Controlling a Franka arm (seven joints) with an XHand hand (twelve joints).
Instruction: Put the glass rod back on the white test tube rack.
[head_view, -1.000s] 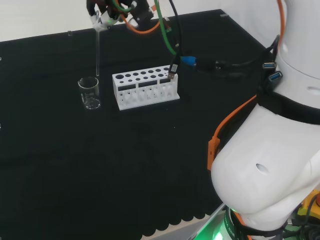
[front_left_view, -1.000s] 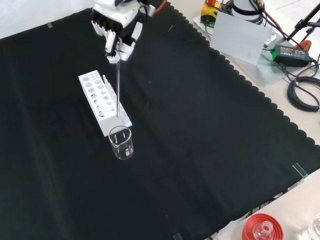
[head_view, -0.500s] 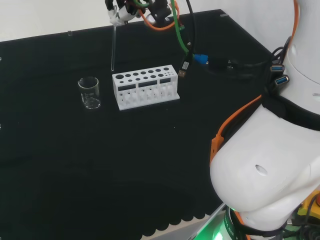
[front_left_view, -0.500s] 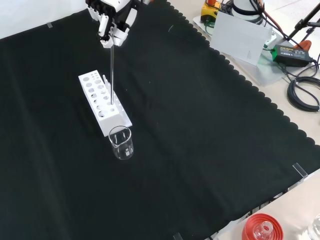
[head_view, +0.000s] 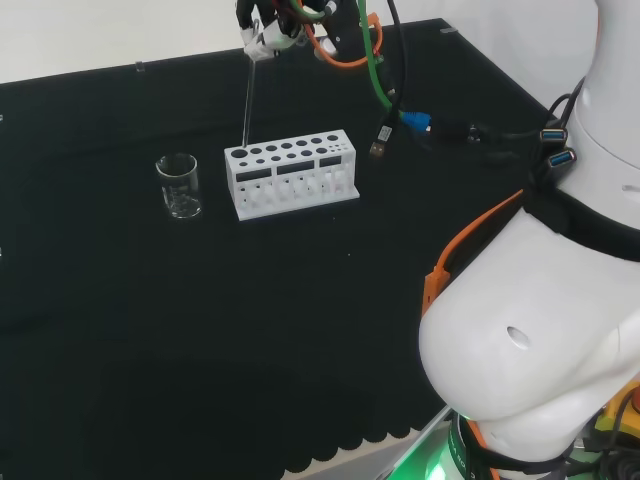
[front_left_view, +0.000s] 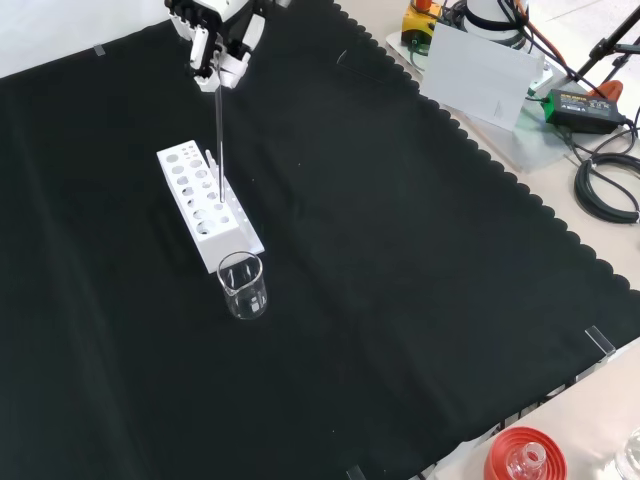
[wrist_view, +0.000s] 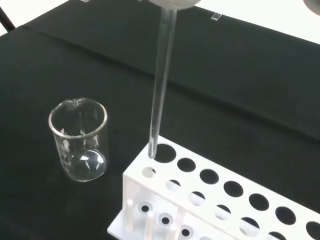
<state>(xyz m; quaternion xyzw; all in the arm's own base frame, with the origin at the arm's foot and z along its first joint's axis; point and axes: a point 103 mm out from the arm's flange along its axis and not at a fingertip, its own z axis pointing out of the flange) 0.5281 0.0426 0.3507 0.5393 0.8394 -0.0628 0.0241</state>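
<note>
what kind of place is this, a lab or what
Most likely a robot lab's chemistry bench mock-up: a white test tube rack and a glass beaker stand on black cloth, and the hand holds a glass rod.

A black cloth (front_left_view: 400, 260) covers the table. In the front view, a white rack (front_left_view: 205, 207) stands on it at about ten o'clock from the cloth's middle. A clear beaker (front_left_view: 242, 286) stands just beside the rack's near end, at its five o'clock.
</note>
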